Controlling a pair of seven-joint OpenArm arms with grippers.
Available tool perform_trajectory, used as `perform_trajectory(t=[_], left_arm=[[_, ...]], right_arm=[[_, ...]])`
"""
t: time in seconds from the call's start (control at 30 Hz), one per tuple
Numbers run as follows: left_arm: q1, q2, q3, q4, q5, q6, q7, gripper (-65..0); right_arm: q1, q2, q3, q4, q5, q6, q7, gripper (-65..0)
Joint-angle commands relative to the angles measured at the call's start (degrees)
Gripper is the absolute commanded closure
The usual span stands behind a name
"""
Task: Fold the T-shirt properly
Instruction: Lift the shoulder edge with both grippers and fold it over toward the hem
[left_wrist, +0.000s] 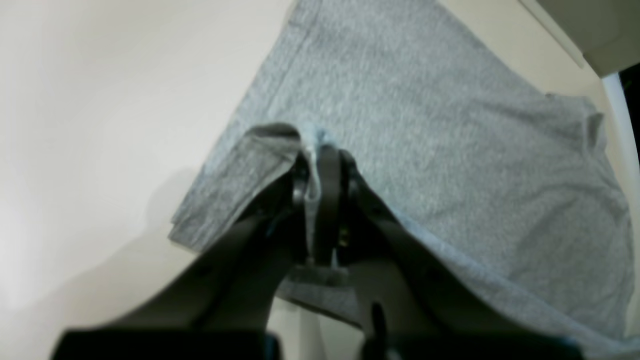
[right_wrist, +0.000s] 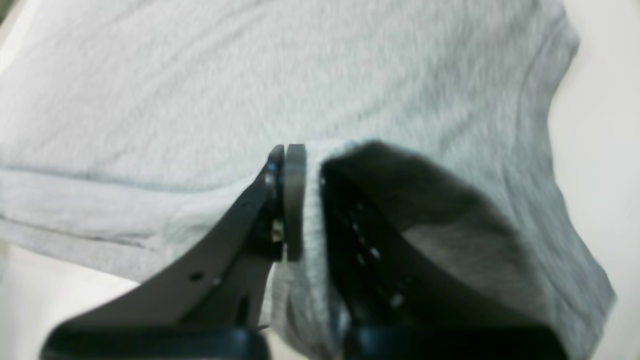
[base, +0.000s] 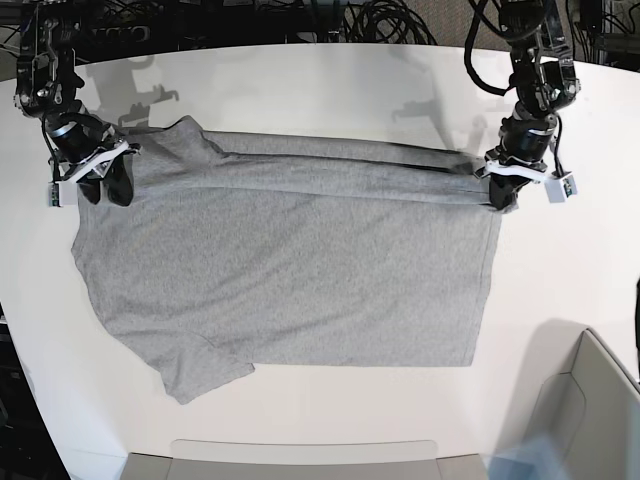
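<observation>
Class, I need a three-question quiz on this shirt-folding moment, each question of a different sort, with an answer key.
1. True or false: both grippers are shut on the T-shirt.
2. Which part lies nearer the right gripper? A) a sleeve B) the bottom hem
3. Fill in: the edge stretched between the right gripper and the left gripper is lifted into a long ____ above the table.

Key: 1 true; 2 A; 3 fold.

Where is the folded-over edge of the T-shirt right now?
In the base view, the T-shirt has its fold along the far edge, stretched between the right gripper and the left gripper.
</observation>
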Motion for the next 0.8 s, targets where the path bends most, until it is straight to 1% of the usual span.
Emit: perform_trajectory(t=[0.0,0.07,0.1,0.2,0.43,0.47,0.53,0.6,0.7,0.77], left_arm=[[-1.1,-0.4,-0.4,0.7,-0.3,0.0,-0.8,0.0],[-2.2,-0.5,-0.2,-0.1,-0.3,2.9,-0.8,0.0],[-3.1,-0.5,0.2,-1.2,-0.3,3.4,-0.8,0.0],[-6.6,-0.6,0.3,-5.1,-0.3,3.4,-0.8,0.0],[-12.8,-0.6,0.5,-11.9,-0.3,3.4,-0.7,0.0],[-13.8,-1.1,1.3,-13.0,-0.3,3.4,-0.7,0.0],[-16.0,-3.2,4.5,-15.3,-0.3,3.6,-0.7,0.0],[-18.2,-4.0,5.6,-16.5,-0.3,3.7,-0.8,0.0],[-20.2,-4.0,5.7,-17.8,-0.3,3.7,-0.8,0.0],[-22.0,-4.0,5.8,-20.3,-0.3,3.7,-0.8,0.0]], right_arm=[[1.4,0.5,0.5,0.8,-1.0,0.5,0.5,0.0],[3.4,-0.5,0.5,-0.2,-3.3,0.5,-0.6,0.0],[4.6,-0.7,0.5,-1.3,-4.2,0.5,-0.6,0.0],[7.7,-0.4,0.5,-5.7,-4.4,0.6,-0.6,0.0],[13.0,-0.1,0.1,-11.4,-4.5,0.6,-0.6,0.0],[13.9,-0.1,0.0,-12.2,-4.5,0.6,-0.6,0.0],[15.6,-0.1,-0.1,-13.9,-5.2,0.6,-0.6,0.0],[17.4,-0.1,-0.2,-14.9,-8.0,0.7,-0.6,0.0],[20.9,-0.5,-0.1,-18.2,-10.6,4.6,-0.6,0.0],[23.1,-0.4,-0.1,-21.2,-10.7,5.4,-0.6,0.0]])
